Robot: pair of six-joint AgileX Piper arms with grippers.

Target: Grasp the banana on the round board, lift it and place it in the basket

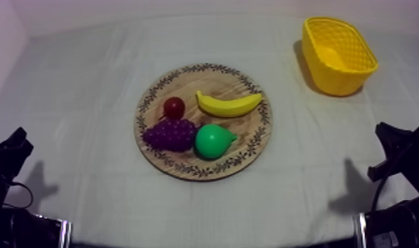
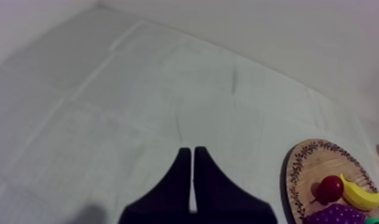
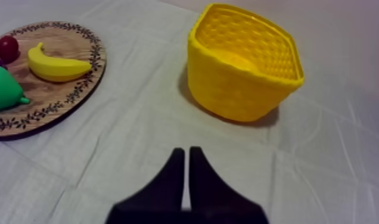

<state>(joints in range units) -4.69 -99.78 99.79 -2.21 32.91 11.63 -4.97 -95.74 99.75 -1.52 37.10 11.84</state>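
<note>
Clearly, nothing is held yet. The two black fingers of the right gripper (image 3: 186,150) lie pressed together as a narrow wedge with nothing between them, and the left gripper (image 2: 192,150) shows the same closed, empty wedge. Both are over bare cloth (image 1: 87,79), well apart from the fruit.

The banana (image 1: 229,104) lies flat on the round wooden board (image 1: 205,67), on its far half, toward the basket side. The small red fruit (image 1: 174,107) is just beside one end of it. The green pear (image 1: 213,140) sits near its middle on the nearer side, close against the bunch of grapes (image 1: 170,134).

The step in hand is, in my judgement, the reach for the banana. The right arm seems the better choice, because the yellow basket (image 1: 337,79) stands on its side of the table. The fingers should open wider than the banana's body and come down across its middle, square to the long curve, so that the smooth toy does not turn or slip out.

Beyond the banana there is bare wood up to the patterned rim, so one finger has room there. The gap toward the pear is narrower and needs care. Between board and basket the cloth is open. The basket wall stands high, so the banana should be lifted above the rim before crossing it.
</note>
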